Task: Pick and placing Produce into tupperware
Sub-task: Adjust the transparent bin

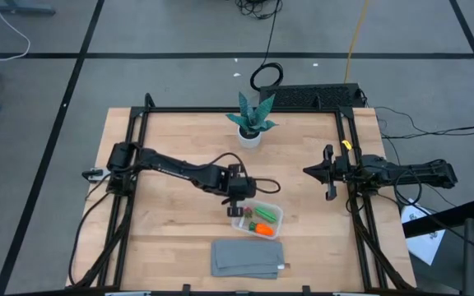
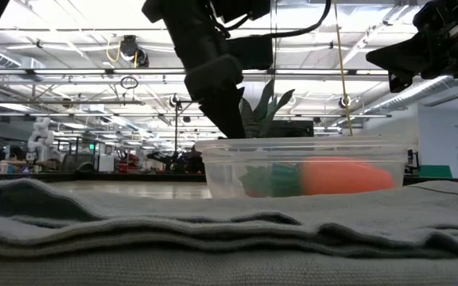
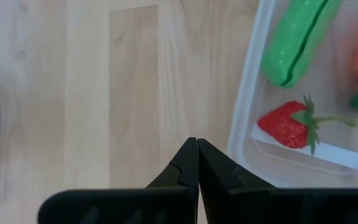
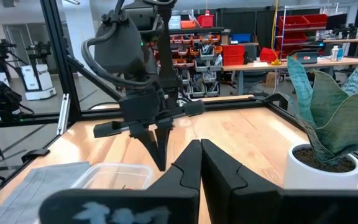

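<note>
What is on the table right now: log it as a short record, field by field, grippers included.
left gripper: shut, empty, just outside the tupperware's wall
right gripper: shut, empty, at the table's right edge
tupperware: open, on the table
in tupperware: green piece, carrot, strawberry
grey cloth: folded, beside the tupperware
potted plant: at the far edge
</note>
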Available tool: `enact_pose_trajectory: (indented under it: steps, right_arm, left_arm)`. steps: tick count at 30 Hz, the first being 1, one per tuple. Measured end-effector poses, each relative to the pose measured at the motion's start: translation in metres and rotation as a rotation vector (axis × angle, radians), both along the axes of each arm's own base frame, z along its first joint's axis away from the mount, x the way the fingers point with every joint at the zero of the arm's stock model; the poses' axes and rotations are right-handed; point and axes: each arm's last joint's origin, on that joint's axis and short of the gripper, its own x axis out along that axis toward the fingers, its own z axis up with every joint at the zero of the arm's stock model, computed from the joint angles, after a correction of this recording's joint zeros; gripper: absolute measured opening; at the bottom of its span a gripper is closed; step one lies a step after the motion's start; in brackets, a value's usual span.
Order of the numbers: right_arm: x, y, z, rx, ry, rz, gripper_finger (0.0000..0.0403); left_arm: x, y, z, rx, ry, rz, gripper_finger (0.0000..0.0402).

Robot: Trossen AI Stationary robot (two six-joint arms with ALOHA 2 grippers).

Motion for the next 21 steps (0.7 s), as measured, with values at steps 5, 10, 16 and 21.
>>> enact_pose_trajectory:
  steps: [5,10,16,21]
  right_arm:
    - [0.0,0.0,0.0,-0.001,0.0,0.0,0.0]
    - [0.0,0.0,0.0,-0.001,0.0,0.0,0.0]
    - [0.0,0.0,0.0,-0.001,0.0,0.0,0.0]
    - [0.0,0.0,0.0,-0.001,0.0,0.0,0.0]
  left_arm:
    - [-0.001,-0.006,0.0,-0.003,0.0,-0.009,0.0]
    - [-0.002,-0.012,0.0,-0.006,0.001,-0.016,0.0]
    - [-0.002,-0.017,0.0,0.02,-0.01,-0.021,0.0]
    - [0.0,-0.016,0.001,0.044,-0.033,-0.02,0.0]
